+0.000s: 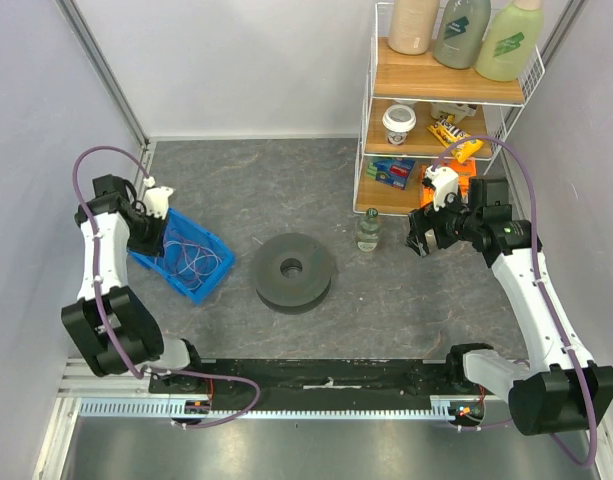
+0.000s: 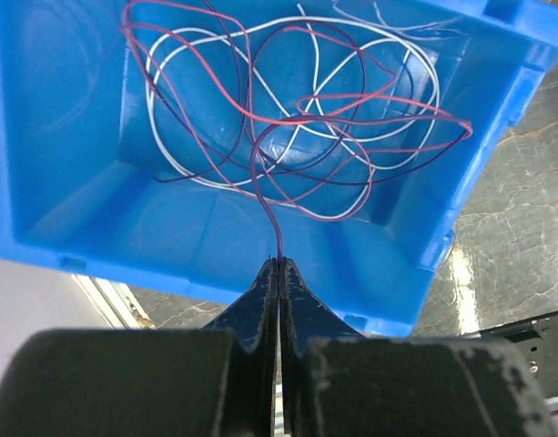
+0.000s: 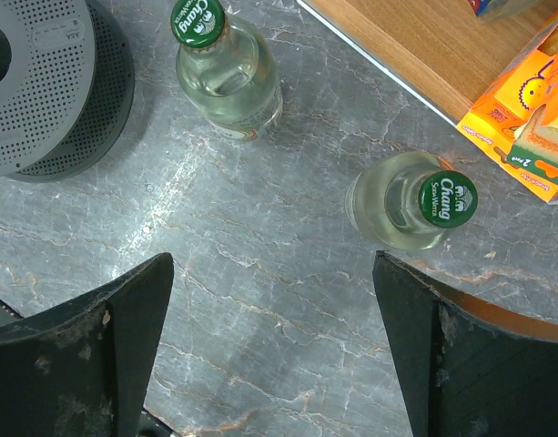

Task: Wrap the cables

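The left fingers (image 2: pixel 263 305) are pressed flat together with no gap, and they pinch one thin pink-purple strand at their very tips. That strand runs down from the tips into the cables (image 2: pixel 289 119), a loose tangle of white, pink and dark purple loops lying inside a blue bin (image 2: pixel 74 214). The loops spread over most of the bin's floor and overlap one another, and some pink ones arch up above the rest.

From the top camera the blue bin (image 1: pixel 215 246) sits on the grey marbled surface (image 1: pixel 236 190) at the left, turned at an angle. The left fingers (image 1: pixel 153 238) are at its far-left side and the cables (image 1: pixel 191 262) show as faint loops within it.

A dark grey perforated spool (image 1: pixel 293 270) lies flat near the middle of the surface, only a little apart from the bin.

The right fingers (image 3: pixel 124 319) are spread wide and hold nothing. They hang above the surface near the wire shelf rack (image 1: pixel 441 92). Below them stand two clear bottles with green caps: one (image 3: pixel 226 68) just beside the spool (image 3: pixel 42 82), the other (image 3: pixel 415 205) close to the rack's wooden bottom board, beside an orange packet (image 3: pixel 524 114). In the top view the right fingers (image 1: pixel 419 243) are just right of the one bottle (image 1: pixel 368 230) that shows there.
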`<state>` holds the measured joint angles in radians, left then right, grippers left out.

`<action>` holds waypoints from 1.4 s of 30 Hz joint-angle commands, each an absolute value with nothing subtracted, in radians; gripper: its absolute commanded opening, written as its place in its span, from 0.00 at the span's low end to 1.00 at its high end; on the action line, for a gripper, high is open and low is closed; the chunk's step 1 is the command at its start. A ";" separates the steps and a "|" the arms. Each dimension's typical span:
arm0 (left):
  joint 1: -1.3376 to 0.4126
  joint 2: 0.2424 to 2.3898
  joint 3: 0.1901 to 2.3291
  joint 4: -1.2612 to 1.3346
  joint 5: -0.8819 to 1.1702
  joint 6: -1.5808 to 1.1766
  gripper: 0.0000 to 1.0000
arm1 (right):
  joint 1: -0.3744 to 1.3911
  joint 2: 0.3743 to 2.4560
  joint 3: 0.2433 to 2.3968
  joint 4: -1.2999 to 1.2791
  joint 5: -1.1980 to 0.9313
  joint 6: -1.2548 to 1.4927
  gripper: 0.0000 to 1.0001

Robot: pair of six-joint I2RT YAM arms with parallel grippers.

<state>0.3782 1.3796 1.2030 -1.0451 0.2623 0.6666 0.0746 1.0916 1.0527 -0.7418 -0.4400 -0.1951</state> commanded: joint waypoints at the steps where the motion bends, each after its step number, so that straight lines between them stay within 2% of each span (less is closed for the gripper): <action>1: 0.377 1.445 1.197 -1.025 0.285 0.729 0.07 | 0.072 1.091 1.089 -0.736 -0.445 -0.210 0.98; 5: 0.380 1.500 1.227 -1.002 0.308 0.701 0.37 | 0.072 1.097 1.089 -0.736 -0.442 -0.209 0.98; 7: 0.403 1.528 1.274 -0.989 0.328 0.664 0.43 | 0.072 1.097 1.088 -0.735 -0.440 -0.209 0.98; 11: 0.481 1.548 1.359 -0.948 0.423 0.641 0.43 | 0.072 1.098 1.086 -0.735 -0.442 -0.207 0.98; 17: 0.506 1.536 1.309 -0.813 0.569 0.768 0.44 | 0.071 1.100 1.080 -0.732 -0.442 -0.204 0.98; 25: 0.508 1.629 1.255 -0.743 0.586 0.867 0.49 | 0.071 1.095 1.065 -0.732 -0.436 -0.206 0.98; 33: 0.506 1.647 1.137 -0.562 0.641 0.956 0.51 | 0.072 1.098 1.045 -0.723 -0.436 -0.204 0.98; 42: 0.502 1.715 1.118 -0.431 0.641 0.979 0.51 | 0.072 1.097 1.045 -0.727 -0.428 -0.210 0.98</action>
<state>0.5037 1.6890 1.1206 -0.5362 0.6048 0.9073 0.0746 1.0954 1.0470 -0.7414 -0.4358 -0.2008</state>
